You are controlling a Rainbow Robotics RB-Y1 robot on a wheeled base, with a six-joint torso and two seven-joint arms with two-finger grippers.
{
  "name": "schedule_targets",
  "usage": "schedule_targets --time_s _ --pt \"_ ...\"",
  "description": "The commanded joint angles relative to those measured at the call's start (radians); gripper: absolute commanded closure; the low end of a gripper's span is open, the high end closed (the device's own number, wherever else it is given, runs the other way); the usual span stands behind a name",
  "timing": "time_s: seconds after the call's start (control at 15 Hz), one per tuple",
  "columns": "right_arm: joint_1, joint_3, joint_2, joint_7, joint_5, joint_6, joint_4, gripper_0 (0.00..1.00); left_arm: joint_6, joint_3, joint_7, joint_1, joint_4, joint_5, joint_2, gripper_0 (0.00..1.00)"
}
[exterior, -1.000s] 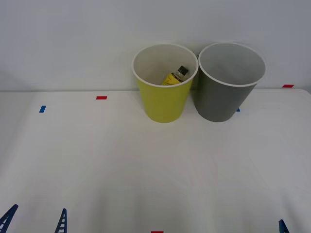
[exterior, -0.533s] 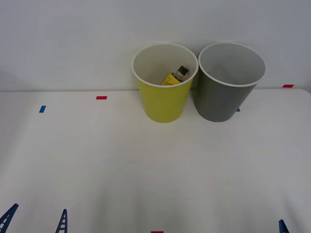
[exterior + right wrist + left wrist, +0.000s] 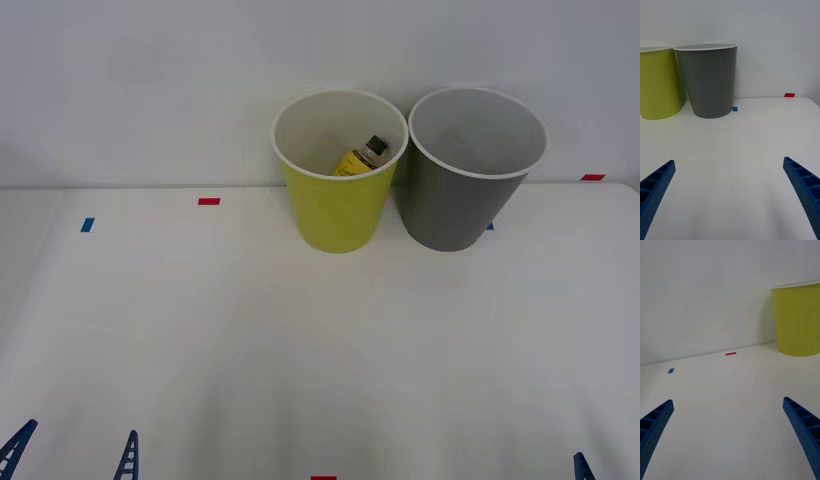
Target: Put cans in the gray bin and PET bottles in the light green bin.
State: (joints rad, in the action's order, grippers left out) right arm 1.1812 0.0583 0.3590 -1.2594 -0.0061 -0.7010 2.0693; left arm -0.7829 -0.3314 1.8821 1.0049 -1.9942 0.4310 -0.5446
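The light green bin (image 3: 335, 215) stands at the table's far edge, with the gray bin (image 3: 455, 210) touching it on its right. A yellow-labelled PET bottle (image 3: 356, 160) with a black cap leans inside the light green bin. Cans are out of view. My left gripper (image 3: 75, 455) is open low at the table's near left, far from the bins. In the left wrist view, the left gripper (image 3: 727, 400) has the light green bin (image 3: 797, 318) well ahead. My right gripper (image 3: 729, 161) is open at the near right, facing the gray bin (image 3: 711, 82) beside the light green bin (image 3: 658, 86). Both grippers hold nothing.
The white table (image 3: 320, 340) stretches bare between the grippers and the bins. Small tape marks lie on it: red (image 3: 208, 201), blue (image 3: 87, 225) and red (image 3: 592, 177) at the far right. A plain wall rises right behind the bins.
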Motion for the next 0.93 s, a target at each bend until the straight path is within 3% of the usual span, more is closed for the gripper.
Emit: schedule_targets --time_s 0.07,0.93 --pt "0.0 0.0 0.0 0.0 0.0 0.0 0.0 0.0 0.001 0.0 0.0 0.0 0.0 0.0 0.0 0.0" --pt "0.0 0.0 0.0 0.0 0.0 0.0 0.0 0.0 0.001 0.0 0.0 0.0 0.0 0.0 0.0 0.0"
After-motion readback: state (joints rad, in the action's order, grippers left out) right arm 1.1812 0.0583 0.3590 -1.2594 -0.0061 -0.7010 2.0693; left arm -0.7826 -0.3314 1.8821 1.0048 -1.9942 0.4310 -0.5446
